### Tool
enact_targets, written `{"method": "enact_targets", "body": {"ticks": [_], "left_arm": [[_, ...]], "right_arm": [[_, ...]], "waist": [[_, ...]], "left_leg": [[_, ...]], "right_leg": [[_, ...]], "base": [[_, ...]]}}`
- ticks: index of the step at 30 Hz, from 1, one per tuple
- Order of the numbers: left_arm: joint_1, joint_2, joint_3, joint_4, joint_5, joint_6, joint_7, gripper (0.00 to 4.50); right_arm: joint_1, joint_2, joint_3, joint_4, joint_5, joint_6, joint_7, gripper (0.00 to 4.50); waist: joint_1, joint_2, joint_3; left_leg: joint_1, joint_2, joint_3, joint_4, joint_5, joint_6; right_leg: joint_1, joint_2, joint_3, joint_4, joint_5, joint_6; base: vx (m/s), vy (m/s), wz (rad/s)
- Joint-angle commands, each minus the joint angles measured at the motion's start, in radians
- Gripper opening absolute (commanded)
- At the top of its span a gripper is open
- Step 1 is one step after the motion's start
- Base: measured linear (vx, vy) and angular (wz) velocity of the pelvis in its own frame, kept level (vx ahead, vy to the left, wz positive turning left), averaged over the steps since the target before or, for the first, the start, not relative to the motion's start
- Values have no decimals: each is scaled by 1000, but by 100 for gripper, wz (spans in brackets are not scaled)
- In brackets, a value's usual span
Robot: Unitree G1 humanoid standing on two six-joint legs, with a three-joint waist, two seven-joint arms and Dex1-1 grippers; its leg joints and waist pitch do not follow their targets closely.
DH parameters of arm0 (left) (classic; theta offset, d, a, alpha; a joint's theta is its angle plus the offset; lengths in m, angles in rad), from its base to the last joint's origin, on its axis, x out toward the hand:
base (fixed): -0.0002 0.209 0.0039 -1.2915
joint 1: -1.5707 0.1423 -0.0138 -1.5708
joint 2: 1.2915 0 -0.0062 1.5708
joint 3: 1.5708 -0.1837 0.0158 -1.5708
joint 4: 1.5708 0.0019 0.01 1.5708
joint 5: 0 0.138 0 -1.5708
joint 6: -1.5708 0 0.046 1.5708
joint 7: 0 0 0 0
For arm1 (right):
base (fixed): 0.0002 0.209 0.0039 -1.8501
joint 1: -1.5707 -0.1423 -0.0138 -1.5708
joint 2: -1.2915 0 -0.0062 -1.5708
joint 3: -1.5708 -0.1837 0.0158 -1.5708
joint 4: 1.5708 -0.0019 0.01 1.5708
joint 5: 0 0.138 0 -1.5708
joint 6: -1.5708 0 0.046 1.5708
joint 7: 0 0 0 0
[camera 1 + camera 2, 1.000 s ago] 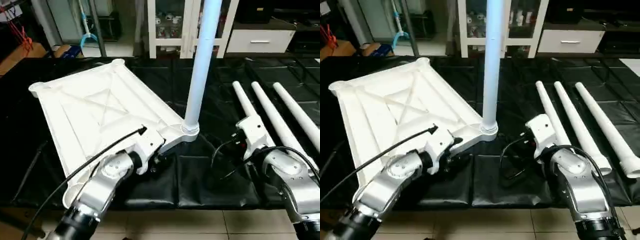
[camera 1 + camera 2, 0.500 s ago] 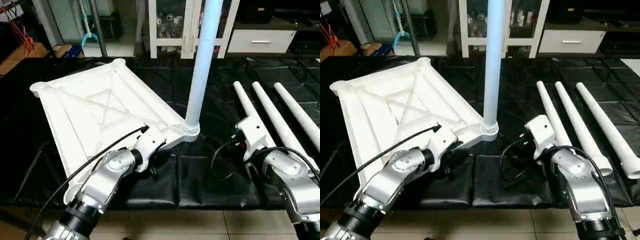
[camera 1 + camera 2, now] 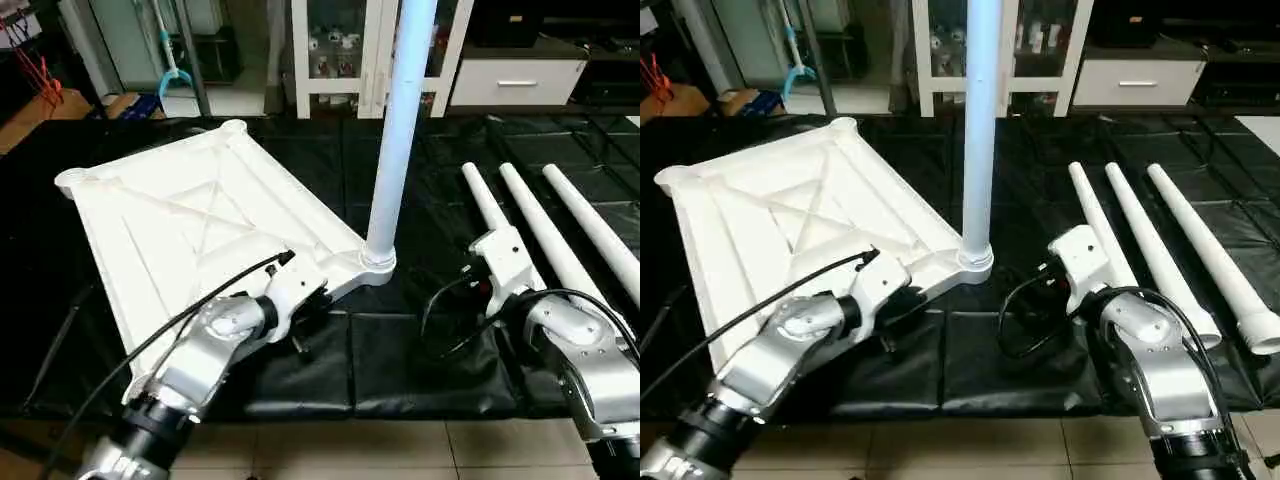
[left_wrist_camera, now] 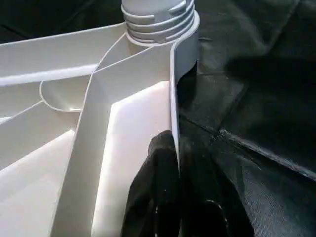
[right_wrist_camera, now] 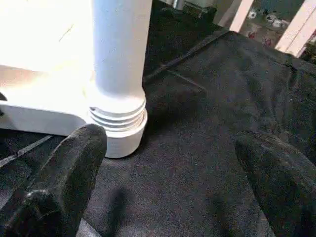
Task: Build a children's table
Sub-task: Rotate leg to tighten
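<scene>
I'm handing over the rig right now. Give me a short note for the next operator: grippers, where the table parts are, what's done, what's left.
Left gripper: shut on the tabletop rim, near the corner with the fitted leg.
Right gripper: open, empty, facing the base of the fitted leg.
Tabletop lies underside up on the black mat.
Done: one leg stands upright in the near corner socket.
Left: three loose legs lie side by side on the mat at the right; three sockets to fill.

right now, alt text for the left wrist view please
The left pincer is shut on the rim of the upturned white tabletop, near the corner socket where a white leg is screwed in. Black matting lies beside it.
</scene>
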Motion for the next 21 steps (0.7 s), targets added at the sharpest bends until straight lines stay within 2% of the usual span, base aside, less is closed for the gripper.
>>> {"method": "enact_targets", "body": {"ticks": [1,4,7,13,14,17,21], "left_arm": [[35,27,-52,7,16,19,-52,6],[57,61,-71,-25,20,-12,-90,6],[67,73,-78,-35,26,-23,-98,6],[96,94,-84,-65,29,-26,-112,6],[104,100,-88,-75,29,-31,-121,6],[115,102,-90,-92,24,-38,-129,6],[136,109,-91,-125,13,-51,-137,6]], "right_arm": [[-17,-10,5,2,5,0,12,448],[-7,-12,2,-14,31,5,40,448],[3,-15,1,-25,45,6,61,448],[24,-48,-15,-29,86,-17,147,448],[26,-60,-20,-28,99,-25,176,448],[31,-76,-22,-24,103,-43,208,448],[34,-82,-31,-21,124,-49,231,448]], "waist": [[2,-13,-56],[2,-12,-55],[4,-10,-52],[2,-14,-48],[1,-17,-47],[1,-16,-46],[2,-18,-47]], "left_leg": [[25,79,-34,-93,-208,54],[25,80,-34,-95,-218,58],[32,82,-32,-98,-260,42],[30,82,-34,-104,-321,11],[29,82,-34,-104,-324,12],[30,82,-35,-104,-336,8],[28,82,-34,-104,-324,13]], "right_leg": [[22,-62,25,-69,-53,-250],[21,-61,25,-68,-56,-255],[16,-59,25,-72,-94,-253],[14,-62,27,-77,-173,-229],[14,-64,28,-79,-184,-226],[11,-65,29,-82,-219,-217],[11,-63,29,-81,-206,-216]], "base": [[0,0,0],[0,0,0],[0,0,0],[0,0,0],[0,0,0],[0,0,0],[0,0,0]]}}
